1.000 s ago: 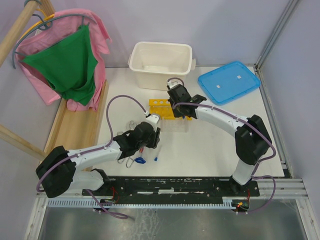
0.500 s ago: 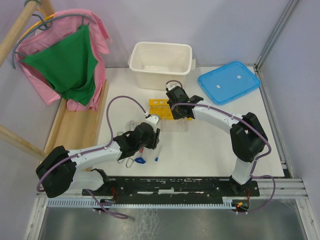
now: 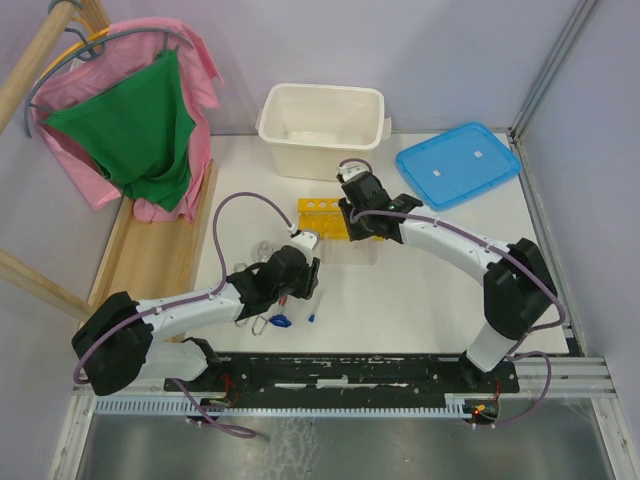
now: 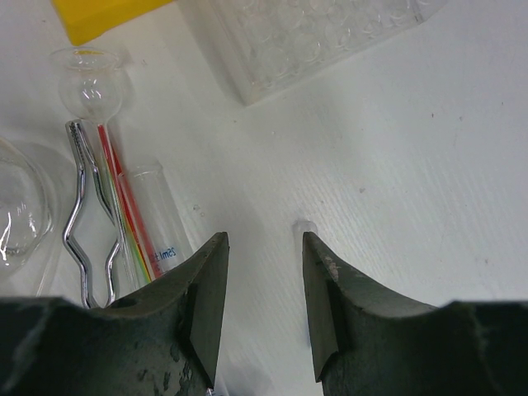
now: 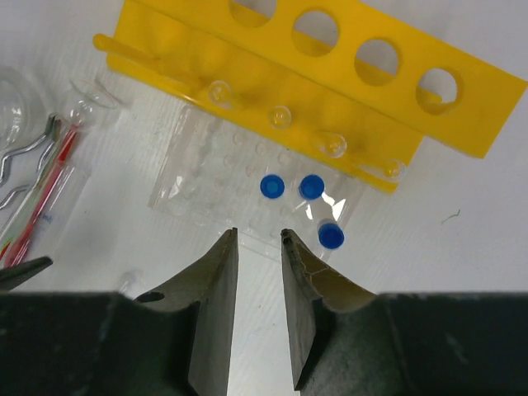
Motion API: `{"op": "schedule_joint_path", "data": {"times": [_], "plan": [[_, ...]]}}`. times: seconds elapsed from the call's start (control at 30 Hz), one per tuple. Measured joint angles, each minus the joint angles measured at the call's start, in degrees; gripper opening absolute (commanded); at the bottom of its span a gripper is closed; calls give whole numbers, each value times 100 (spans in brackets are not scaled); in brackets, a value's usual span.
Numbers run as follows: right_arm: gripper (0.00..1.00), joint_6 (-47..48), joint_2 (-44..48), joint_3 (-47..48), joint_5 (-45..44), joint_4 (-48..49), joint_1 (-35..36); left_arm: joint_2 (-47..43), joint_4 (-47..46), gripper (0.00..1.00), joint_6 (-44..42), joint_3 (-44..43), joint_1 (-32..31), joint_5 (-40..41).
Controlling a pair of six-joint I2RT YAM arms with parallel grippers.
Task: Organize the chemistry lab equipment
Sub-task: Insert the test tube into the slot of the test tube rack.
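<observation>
Reach over counter (image 3: 430, 285): R tool (image 5: 258, 235) pointed down, slightly spread, empty, above blue-capped tubes (image 5: 286, 186); L tool (image 4: 262, 239) spread, low beside red rod (image 4: 115, 177). Yellow rack (image 5: 289, 58) behind tubes, long axis left-right.

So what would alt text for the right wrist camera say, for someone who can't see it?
The right gripper, jaws apart and empty, hangs over a clear tray holding three blue-capped tubes, beside a yellow test-tube rack.
</observation>
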State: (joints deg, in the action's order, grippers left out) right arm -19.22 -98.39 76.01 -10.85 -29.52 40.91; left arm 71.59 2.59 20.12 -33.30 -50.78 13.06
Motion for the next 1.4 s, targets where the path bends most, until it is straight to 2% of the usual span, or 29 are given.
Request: {"op": "schedule_joint_path", "data": {"times": [0.13,0.27,0.47,0.63,0.93,1.4], "plan": [[36,-57,697,-468,127,87,81,0,-144,49,2,74,0,-2],[37,-278,1707,-1471,247,492,420,2,-350,49,4,225,4,-15],[15,-800,2638,-2959,315,1281,1353,197,-643,49,4,249,28,-17],[9,-1147,2406,-3700,372,2000,1989,483,-986,49,26,249,55,-232],[8,-1237,1950,-3788,319,2973,2573,855,-1714,48,299,299,120,-684],[9,-778,1440,-3770,-317,3274,3543,1370,-2332,39,404,372,203,-1110]]}}
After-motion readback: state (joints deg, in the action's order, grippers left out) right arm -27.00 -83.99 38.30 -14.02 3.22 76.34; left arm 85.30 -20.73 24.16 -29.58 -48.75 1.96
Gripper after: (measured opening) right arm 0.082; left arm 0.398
